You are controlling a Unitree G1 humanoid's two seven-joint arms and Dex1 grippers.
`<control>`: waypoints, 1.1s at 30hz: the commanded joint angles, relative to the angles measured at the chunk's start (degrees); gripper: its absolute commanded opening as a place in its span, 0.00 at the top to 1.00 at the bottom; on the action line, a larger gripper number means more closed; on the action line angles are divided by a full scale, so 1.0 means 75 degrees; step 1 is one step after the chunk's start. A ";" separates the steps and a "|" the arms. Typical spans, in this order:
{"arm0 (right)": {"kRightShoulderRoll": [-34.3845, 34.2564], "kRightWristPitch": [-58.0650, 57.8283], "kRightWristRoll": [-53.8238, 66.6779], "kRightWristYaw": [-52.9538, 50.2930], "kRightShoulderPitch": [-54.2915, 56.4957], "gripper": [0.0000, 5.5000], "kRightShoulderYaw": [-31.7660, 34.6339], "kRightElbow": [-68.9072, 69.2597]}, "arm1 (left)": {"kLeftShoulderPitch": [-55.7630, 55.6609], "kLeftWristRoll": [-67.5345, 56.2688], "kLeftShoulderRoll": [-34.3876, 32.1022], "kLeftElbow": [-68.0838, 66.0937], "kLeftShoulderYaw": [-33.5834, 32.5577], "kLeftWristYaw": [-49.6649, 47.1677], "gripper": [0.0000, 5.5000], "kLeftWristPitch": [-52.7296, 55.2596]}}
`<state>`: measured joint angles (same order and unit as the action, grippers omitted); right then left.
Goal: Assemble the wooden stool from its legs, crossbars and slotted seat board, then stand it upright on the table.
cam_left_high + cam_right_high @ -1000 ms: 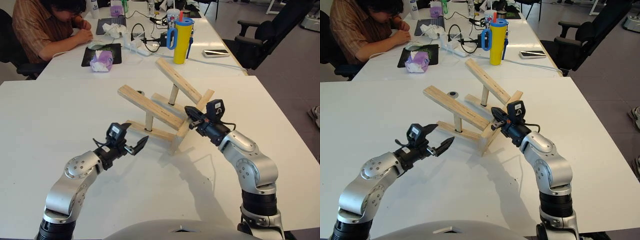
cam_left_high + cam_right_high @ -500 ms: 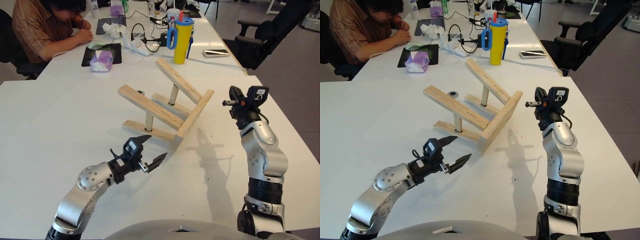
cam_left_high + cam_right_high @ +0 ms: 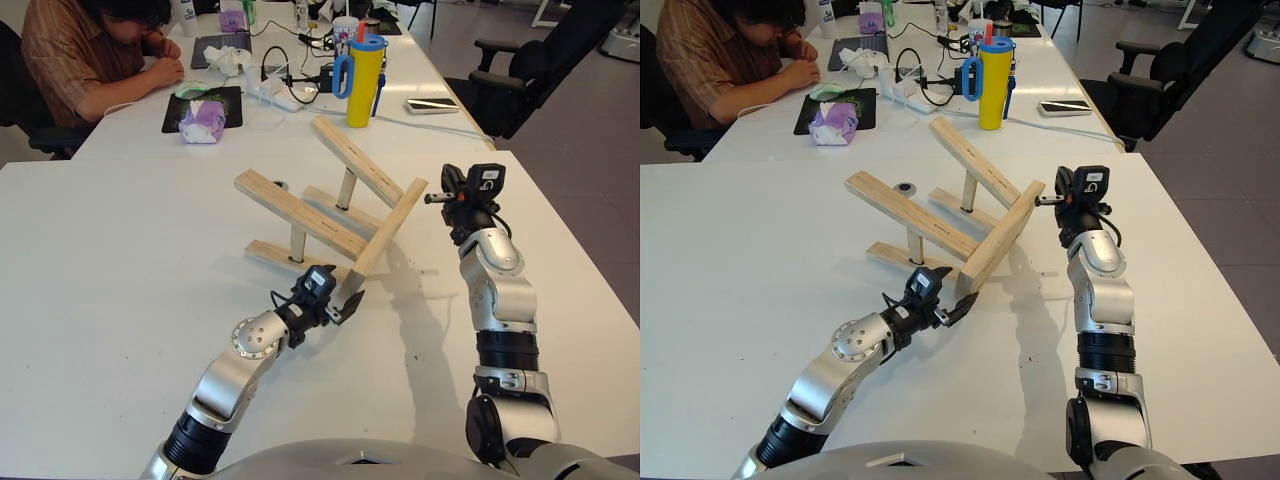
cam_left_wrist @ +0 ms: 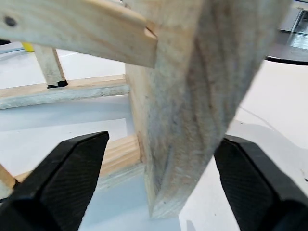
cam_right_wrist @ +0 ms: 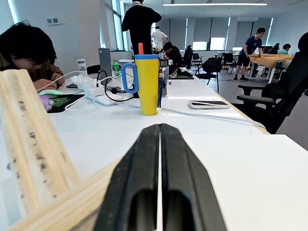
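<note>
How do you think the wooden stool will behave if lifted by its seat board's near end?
Probably stiff: the stool's legs and crossbars look joined. Likely to swing or tip, since the open left gripper straddles just the seat board's end.

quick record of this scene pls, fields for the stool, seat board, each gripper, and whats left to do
stool: wooden stool put together, lying tilted on the white table, not upright
seat board: seat board stands on its long edge on the table, neither end raised
left gripper: left gripper open, fingers either side of the board's near end, contact unclear
right gripper: right gripper shut, empty, near the board's far end
left to do: stand the stool upright
background: yellow tumbler beyond the stool
</note>
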<state>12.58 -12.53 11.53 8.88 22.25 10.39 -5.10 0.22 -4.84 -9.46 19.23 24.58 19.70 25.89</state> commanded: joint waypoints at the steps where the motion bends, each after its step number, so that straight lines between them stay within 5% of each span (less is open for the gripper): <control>1: -0.0026 0.0225 -0.0155 -0.0068 0.0181 1.00 -0.0074 -0.0106 | -0.0069 0.0118 0.0250 -0.0017 -0.0201 -0.0385 0.42 0.0105; 12: -0.0190 0.0498 -0.0415 -0.0414 0.0051 1.00 -0.0150 -0.0249 | -0.0630 -0.0871 0.0737 0.0300 -0.1267 -0.0386 0.71 0.0941; 17: -0.0224 0.0646 -0.0383 -0.0813 0.0157 1.00 0.0170 -0.0431 | -0.1845 -0.3419 0.1986 0.0417 -0.3409 -0.1019 0.72 0.2692; 22: -0.0092 0.0705 -0.0484 -0.1271 0.0389 1.00 0.0504 -0.0893 | -0.3978 -0.7162 0.3048 -0.0235 -0.5842 -0.3624 0.72 0.3162; 27: -0.0162 0.0648 -0.0566 -0.1504 0.0621 1.00 0.0468 -0.1322 | -0.5479 -0.9430 0.2669 -0.1177 -0.7330 -0.5918 0.73 0.1975; 33: -0.0200 0.0720 -0.0492 -0.1547 0.0942 1.00 0.0427 -0.1758 | -0.5417 -0.9533 0.1288 -0.2465 -0.8219 -0.6277 0.76 0.1559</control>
<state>11.36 -7.48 7.70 -2.56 27.03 13.34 -16.76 -39.59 -74.65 3.27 3.11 -35.38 -27.69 39.08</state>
